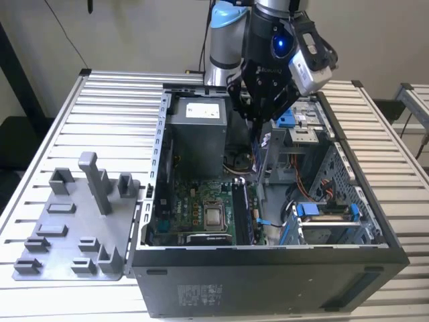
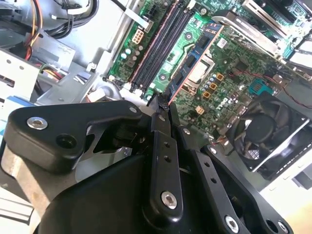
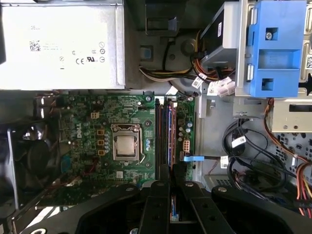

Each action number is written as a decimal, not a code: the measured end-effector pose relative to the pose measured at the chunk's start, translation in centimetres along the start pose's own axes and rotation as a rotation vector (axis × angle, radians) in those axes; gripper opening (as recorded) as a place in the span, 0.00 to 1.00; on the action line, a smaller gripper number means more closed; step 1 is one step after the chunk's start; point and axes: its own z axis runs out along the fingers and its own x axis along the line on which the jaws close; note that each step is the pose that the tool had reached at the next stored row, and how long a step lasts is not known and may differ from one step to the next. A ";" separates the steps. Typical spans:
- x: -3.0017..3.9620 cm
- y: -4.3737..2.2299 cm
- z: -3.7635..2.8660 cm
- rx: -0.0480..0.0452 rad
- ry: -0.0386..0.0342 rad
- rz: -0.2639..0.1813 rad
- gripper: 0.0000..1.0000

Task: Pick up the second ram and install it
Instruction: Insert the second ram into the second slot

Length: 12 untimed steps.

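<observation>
Jaws clamped on one ram [image 3: 171,208]

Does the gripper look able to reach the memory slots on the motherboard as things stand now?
Probably yes. The gripper, shut on the second ram, hangs over the open computer case, and the memory slots lie uncovered below it; the blue-tabbed cable runs beside them, not across.

The gripper [image 3: 171,192] was seen above the green motherboard [image 3: 87,146], fingers closed on the second ram [image 3: 172,207], near the memory slots [image 3: 165,131].
</observation>
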 end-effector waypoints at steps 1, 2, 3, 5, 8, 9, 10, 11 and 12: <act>0.00 0.00 0.03 0.0000 0.0000 0.000 0.14; 0.00 0.00 0.07 0.0000 0.0000 0.000 0.14; 0.00 0.01 0.13 -0.0002 0.0000 0.000 0.14; 0.00 0.01 0.26 -0.0002 0.0000 0.000 0.14; 0.00 0.03 0.60 -0.0001 -0.0010 0.000 0.14; 0.00 0.04 0.72 -0.0002 -0.0012 0.000 0.14; -0.01 0.05 0.84 -0.0001 -0.0014 0.000 0.14; -0.01 0.05 0.99 -0.0001 -0.0014 0.000 0.14; -0.01 0.06 1.16 0.0000 -0.0013 0.000 0.14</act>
